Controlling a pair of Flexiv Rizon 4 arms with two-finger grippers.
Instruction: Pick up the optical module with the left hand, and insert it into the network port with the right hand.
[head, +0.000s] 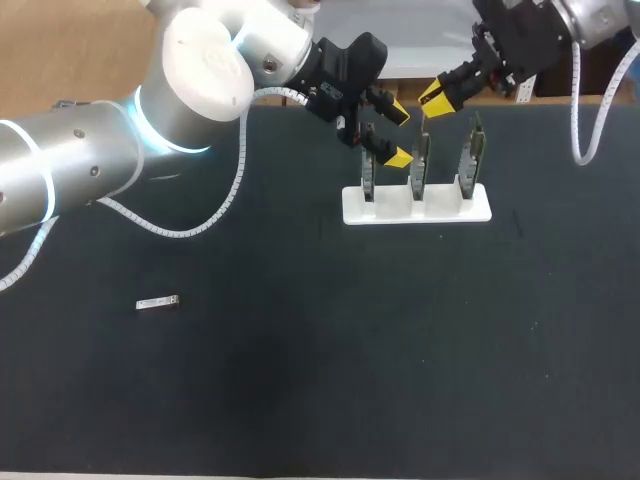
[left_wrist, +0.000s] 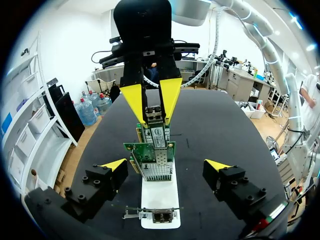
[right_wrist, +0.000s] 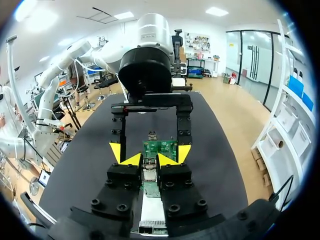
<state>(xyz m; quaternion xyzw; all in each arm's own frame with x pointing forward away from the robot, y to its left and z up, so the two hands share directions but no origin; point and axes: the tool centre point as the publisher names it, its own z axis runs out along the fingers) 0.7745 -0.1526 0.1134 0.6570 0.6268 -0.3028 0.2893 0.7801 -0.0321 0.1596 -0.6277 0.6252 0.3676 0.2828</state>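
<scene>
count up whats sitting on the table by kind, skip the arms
green board: 3
white stand: 1
small metal piece: 1
total: 5

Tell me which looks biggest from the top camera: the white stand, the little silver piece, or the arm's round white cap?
Biggest: the round white cap, but it sits nearer the camera.
Then: the white stand.
Smallest: the little silver piece.
</scene>
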